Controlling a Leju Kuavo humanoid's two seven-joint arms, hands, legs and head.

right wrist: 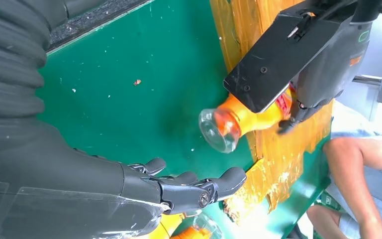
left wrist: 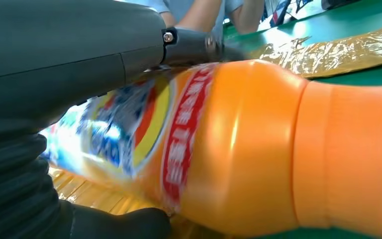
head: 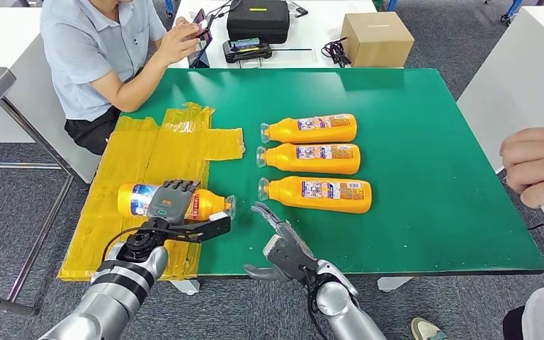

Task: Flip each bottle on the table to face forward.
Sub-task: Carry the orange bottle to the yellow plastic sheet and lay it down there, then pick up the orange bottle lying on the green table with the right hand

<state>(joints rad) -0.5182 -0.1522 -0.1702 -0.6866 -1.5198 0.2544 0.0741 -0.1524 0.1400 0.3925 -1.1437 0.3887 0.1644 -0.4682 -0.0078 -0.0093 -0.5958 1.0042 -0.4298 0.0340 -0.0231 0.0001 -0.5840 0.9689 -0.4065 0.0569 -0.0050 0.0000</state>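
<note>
Orange bottle (head: 177,200) lying on yellow tape (head: 152,152) at the green desk (head: 425,177) edge, left hand (head: 172,207) fingers (head: 177,188) open over it, right hand (head: 283,244) beside, fingers spread, holding nothing, three bottles (head: 312,159) in a row near.

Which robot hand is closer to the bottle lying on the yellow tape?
Left. The left hand is open over that bottle; the right hand hovers open beyond its cap end, apart.
</note>
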